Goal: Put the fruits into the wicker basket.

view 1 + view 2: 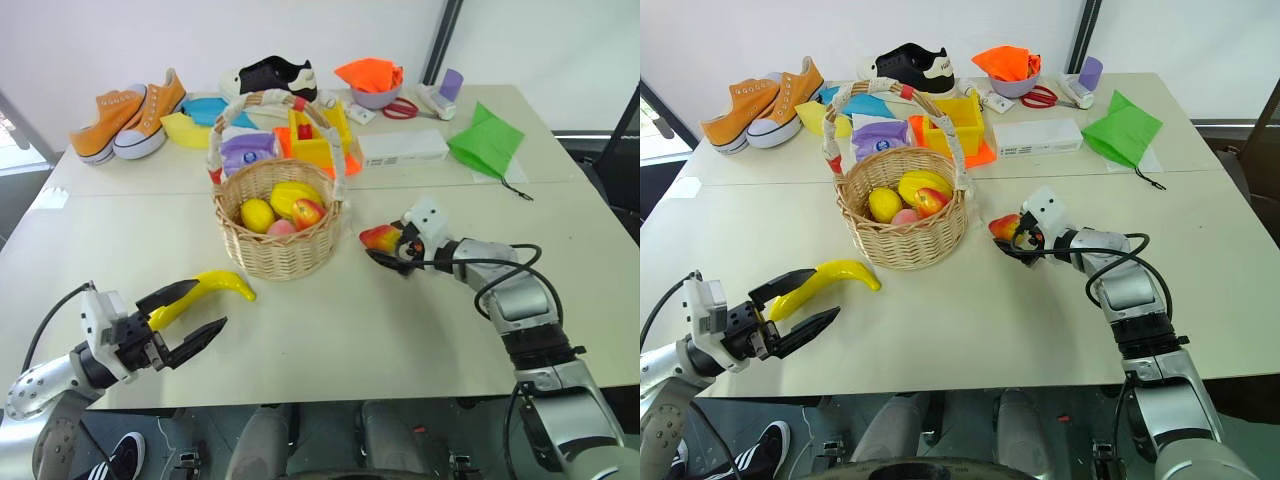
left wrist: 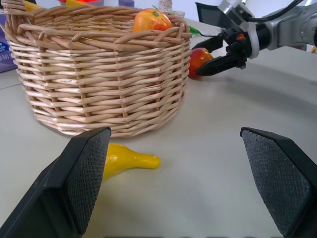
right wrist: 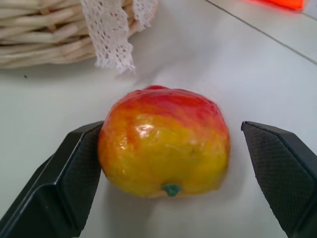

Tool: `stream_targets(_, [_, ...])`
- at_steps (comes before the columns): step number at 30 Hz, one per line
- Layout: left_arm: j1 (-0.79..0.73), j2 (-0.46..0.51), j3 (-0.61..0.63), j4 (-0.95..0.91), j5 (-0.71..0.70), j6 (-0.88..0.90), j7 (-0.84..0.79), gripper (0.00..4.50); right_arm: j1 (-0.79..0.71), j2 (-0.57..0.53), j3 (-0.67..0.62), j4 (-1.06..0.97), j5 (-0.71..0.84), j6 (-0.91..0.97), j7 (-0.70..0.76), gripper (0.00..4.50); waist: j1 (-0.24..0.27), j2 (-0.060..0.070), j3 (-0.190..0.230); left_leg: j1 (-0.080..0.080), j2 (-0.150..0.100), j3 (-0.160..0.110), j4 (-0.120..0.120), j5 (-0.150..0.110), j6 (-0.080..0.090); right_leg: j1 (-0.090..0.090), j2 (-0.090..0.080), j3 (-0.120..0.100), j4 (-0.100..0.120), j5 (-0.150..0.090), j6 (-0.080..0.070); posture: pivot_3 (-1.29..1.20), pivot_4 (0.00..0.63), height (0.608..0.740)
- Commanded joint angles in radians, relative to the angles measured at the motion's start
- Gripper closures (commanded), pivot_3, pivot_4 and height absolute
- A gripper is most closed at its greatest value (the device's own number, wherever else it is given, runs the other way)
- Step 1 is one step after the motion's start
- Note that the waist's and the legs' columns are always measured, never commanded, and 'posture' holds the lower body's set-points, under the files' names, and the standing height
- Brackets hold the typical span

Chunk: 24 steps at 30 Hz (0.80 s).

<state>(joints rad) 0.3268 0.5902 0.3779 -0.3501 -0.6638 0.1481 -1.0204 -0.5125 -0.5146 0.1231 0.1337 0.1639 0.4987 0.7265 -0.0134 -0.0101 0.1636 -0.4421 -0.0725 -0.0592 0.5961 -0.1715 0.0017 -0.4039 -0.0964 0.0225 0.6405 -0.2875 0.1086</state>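
Right wrist view: mango-like fruit (image 3: 163,141) sits on the bench between the right end effector's (image 3: 171,163) spread fingers, one touching it, just beside the wicker basket (image 1: 275,235), ready for clamping.

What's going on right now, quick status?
Right gripper open, astride the mango on the table. Left gripper open, empty, near the banana. Basket close by. Nothing in the way.

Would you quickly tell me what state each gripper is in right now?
Left gripper: open, holding nothing, near the banana.
Right gripper: open, fingers either side of the mango-like fruit on the table, not closed on it.
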Motion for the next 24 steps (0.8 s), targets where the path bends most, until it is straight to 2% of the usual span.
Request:
stream_targets(1, [0.012,0.01,0.033,-0.04,-0.018,-0.002,0.006,0.0,-0.033,0.012,-0.014,-0.007,0.007,0.001,0.003,1.3,-0.001,0.0,0.0,0.0,0.0,0.0,0.0,0.0,0.0,0.0,0.0,0.0,0.0,0.0,0.0,0.0,0.15,0.74])
stream_targets(2, [0.015,0.01,0.035,-0.042,-0.018,-0.003,0.007,0.0,-0.036,0.014,-0.018,-0.005,0.007,-0.002,0.004,1.83,-0.001,0.0,0.0,0.0,0.0,0.0,0.0,0.0,0.0,0.0,0.0,0.0,0.001,0.0,0.0,0.0,0.15,0.74])
stream_targets(3, [0.017,0.01,0.036,-0.043,-0.018,-0.003,0.008,0.0,-0.037,0.014,-0.02,-0.004,0.006,-0.006,0.004,2.04,-0.001,0.0,0.0,0.0,0.0,0.0,0.0,0.0,0.0,0.0,0.0,0.0,0.001,0.0,0.0,0.0,0.15,0.74])
stream_targets(7, [0.021,0.011,0.046,-0.04,-0.017,-0.006,0.016,0.0,-0.011,-0.019,-0.08,-0.074,0.053,0.008,0.031,2.05,0.0,0.0,0.0,0.0,0.0,0.0,0.0,0.0,0.0,0.0,0.0,0.0,0.001,0.0,0.0,0.0,0.15,0.74])
stream_targets(13, [0.023,0.003,0.068,-0.035,-0.023,-0.012,0.026,0.0,0.14,-0.172,-0.169,-0.393,0.253,0.152,0.202,2.05,0.005,0.0,0.0,0.0,-0.001,0.0,0.0,0.0,0.0,0.0,-0.001,0.0,0.001,0.0,0.0,0.0,0.15,0.74])
stream_targets(15, [0.004,-0.001,0.079,-0.021,-0.029,-0.015,0.037,0.0,0.147,-0.196,-0.18,-0.494,0.328,0.211,0.226,2.05,-0.001,0.0,0.0,0.0,0.0,0.0,0.0,0.0,0.0,0.0,-0.001,0.0,0.001,0.0,0.0,0.0,0.15,0.74])
stream_targets(19, [-0.05,-0.01,0.087,0.012,-0.022,-0.025,0.066,0.0,0.03,-0.095,-0.15,-0.585,0.405,0.282,0.126,2.05,-0.011,0.0,0.0,0.001,0.001,0.0,0.0,0.0,0.0,-0.001,0.0,0.0,0.003,0.0,-0.001,0.0,0.15,0.74])
stream_targets(22, [-0.075,-0.012,0.095,0.019,-0.035,-0.018,0.077,0.0,-0.14,0.136,-0.055,-0.514,0.324,0.228,-0.059,2.05,-0.014,0.0,0.0,0.001,0.002,0.0,0.0,0.0,0.0,-0.001,0.0,-0.001,0.004,0.0,-0.001,0.0,0.15,0.74])
stream_targets(24, [-0.083,-0.017,0.1,0.012,-0.044,-0.016,0.085,0.0,-0.195,0.196,0.025,-0.457,0.241,0.176,-0.089,2.05,-0.011,0.0,0.0,0.001,0.001,0.0,0.0,0.0,0.0,-0.004,0.0,0.0,0.005,0.0,-0.001,0.0,0.15,0.74])
